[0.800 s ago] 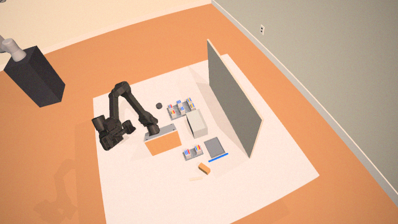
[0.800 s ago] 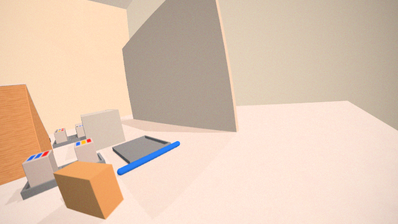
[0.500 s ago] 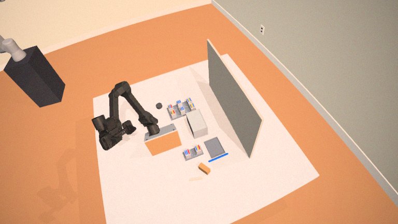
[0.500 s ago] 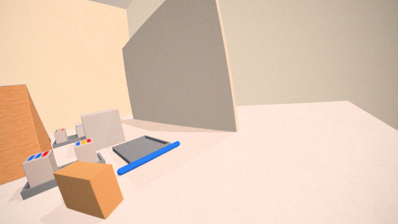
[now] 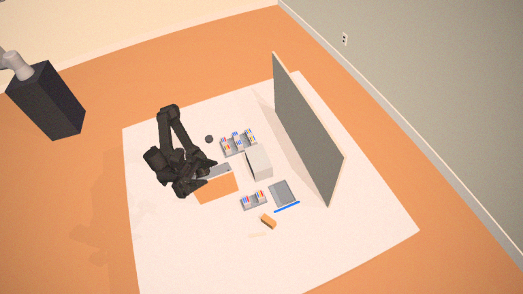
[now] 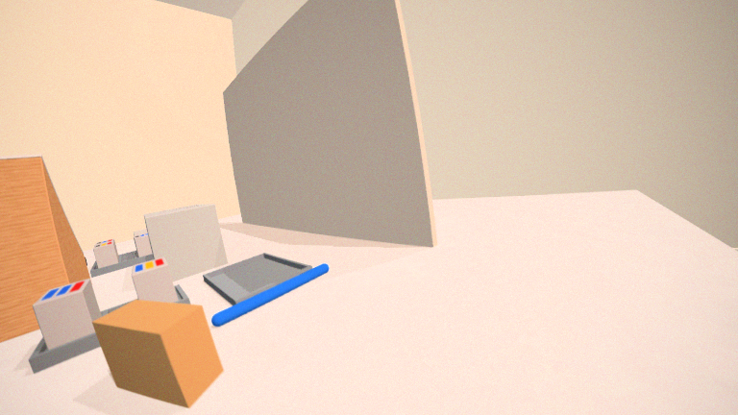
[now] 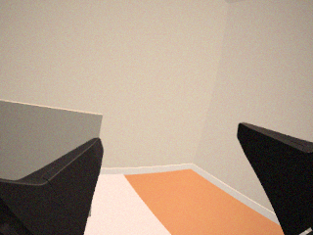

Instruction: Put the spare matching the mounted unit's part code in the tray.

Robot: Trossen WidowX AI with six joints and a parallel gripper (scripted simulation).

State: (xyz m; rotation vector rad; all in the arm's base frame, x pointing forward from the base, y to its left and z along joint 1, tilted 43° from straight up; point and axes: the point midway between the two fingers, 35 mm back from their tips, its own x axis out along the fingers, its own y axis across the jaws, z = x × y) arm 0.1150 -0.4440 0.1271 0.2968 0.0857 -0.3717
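One gripper (image 5: 196, 182): jaws spread wide, holding nothing, low at centre left of the top view.
Tray (image 5: 282, 193): grey, right of centre.
Spares: two in a holder (image 5: 252, 199) beside the tray, six in a holder (image 5: 237, 142) above.
Panel (image 5: 304, 133): upright, right.

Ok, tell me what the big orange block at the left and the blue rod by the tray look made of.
Big orange block: looks like wood, matte, with fine grain streaks down its face. Blue rod: probably plastic, a smooth uniform blue with rounded ends and no grain, lying along the front edge of the tray; painted metal can't be ruled out.
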